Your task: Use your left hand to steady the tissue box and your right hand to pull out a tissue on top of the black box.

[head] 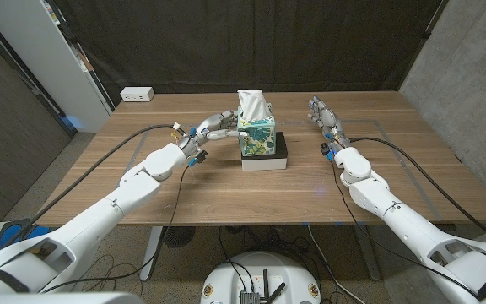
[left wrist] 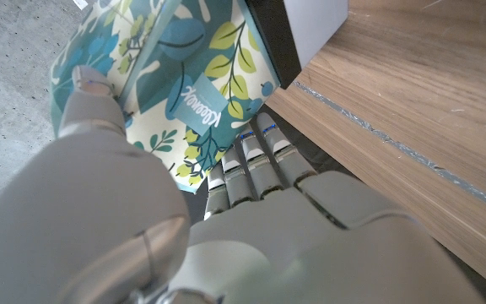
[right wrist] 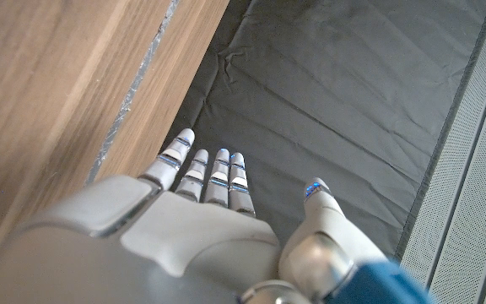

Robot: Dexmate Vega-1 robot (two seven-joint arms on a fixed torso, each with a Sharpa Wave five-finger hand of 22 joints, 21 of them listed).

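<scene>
both arms reach in from the near corners over the wooden desk point(head: 226, 198), with black cables trailing along them; the left hand point(head: 212, 127) lies against the left side of the tissue box point(head: 256, 134), and in the left wrist view the thumb point(left wrist: 91, 101) presses on the leaf-patterned side while the other fingers point(left wrist: 256, 165) wrap around the box's far side, so this hand is grasping the box; the right hand point(head: 323, 116) stands apart to the right of the box, fingers extended and slightly spread, released and holding nothing, and in the right wrist view its fingertips point(right wrist: 205, 165) point past the desk's far edge toward the dark curtain point(right wrist: 344, 93); the tissue box sits on top of the black box point(head: 265, 157) near the middle of the desk, with a white tissue point(head: 251, 104) standing up out of its top; on the far left corner of the desk a white power strip point(head: 137, 95) lies near the edge
</scene>
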